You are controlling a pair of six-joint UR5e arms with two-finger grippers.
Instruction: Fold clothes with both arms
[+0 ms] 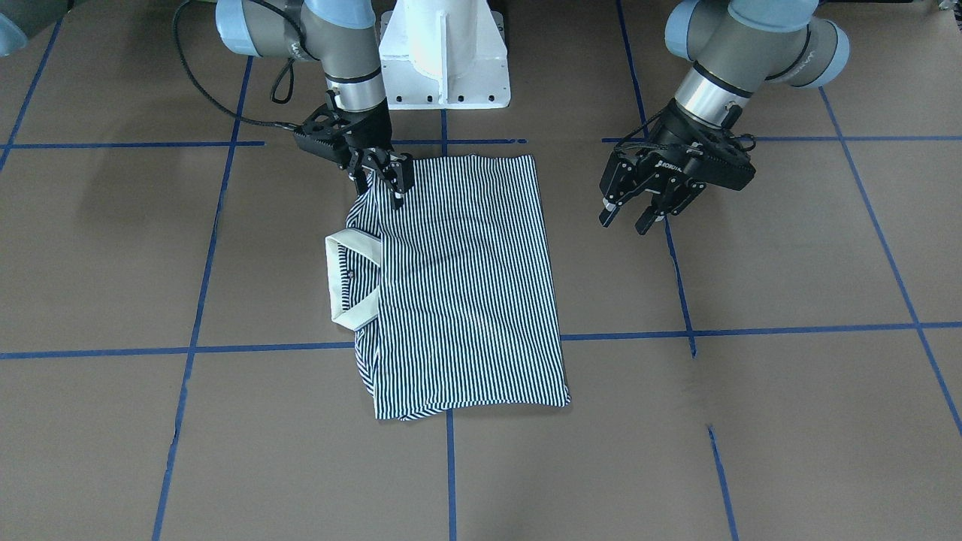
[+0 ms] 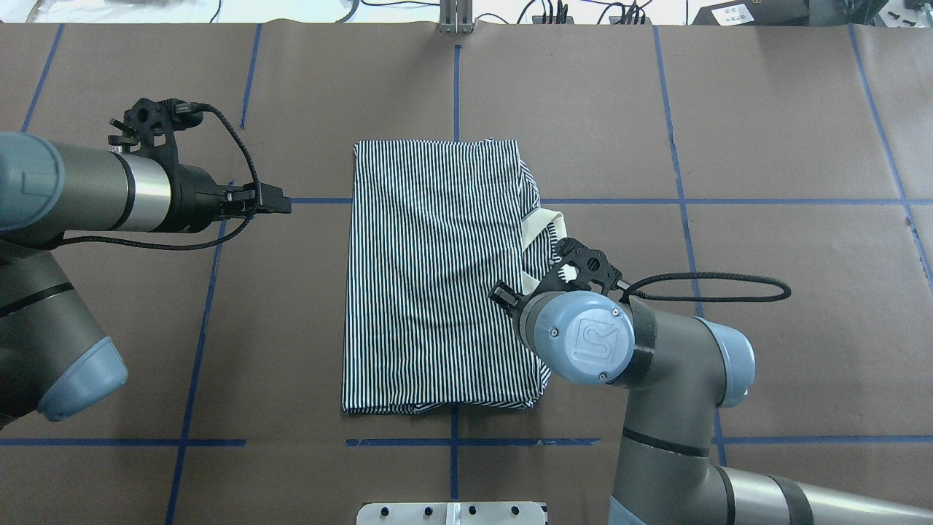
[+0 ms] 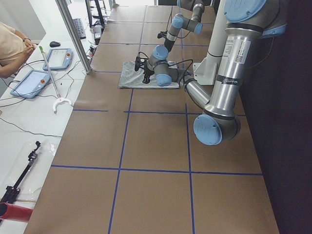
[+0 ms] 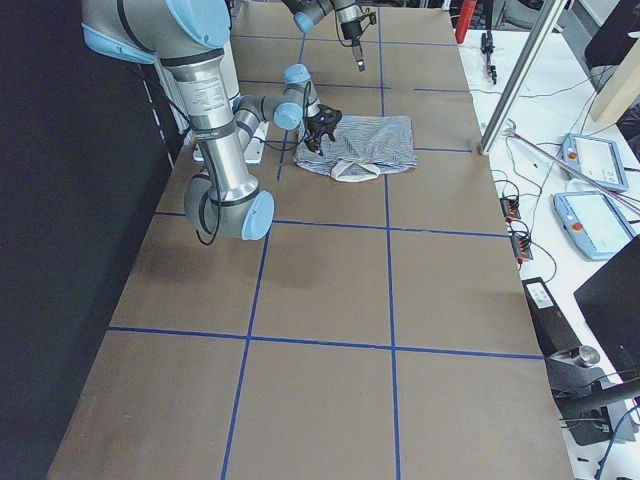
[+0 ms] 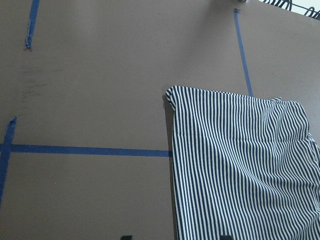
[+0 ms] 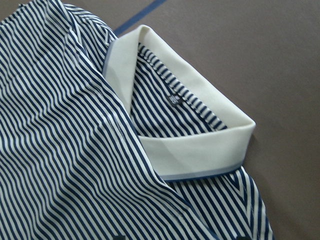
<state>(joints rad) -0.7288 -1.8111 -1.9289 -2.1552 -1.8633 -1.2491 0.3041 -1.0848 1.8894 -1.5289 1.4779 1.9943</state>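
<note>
Exterior front-facing view: on your brown table (image 1: 751, 413), the striped polo shirt (image 1: 466, 285) lies folded in a rectangle at centre. The right gripper (image 1: 379, 194), jaws parted, sits at its collar-side corner, perhaps touching cloth. The left gripper (image 1: 624, 224) hangs spread and empty beside the shirt.

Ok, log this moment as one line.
polo shirt: folded flat, collar exposed | right gripper: open, low over shirt edge by collar | left gripper: open, clear of shirt

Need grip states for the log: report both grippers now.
Left gripper: open, holding nothing, off the shirt.
Right gripper: open, over the shirt near its collar, nothing gripped.
</note>
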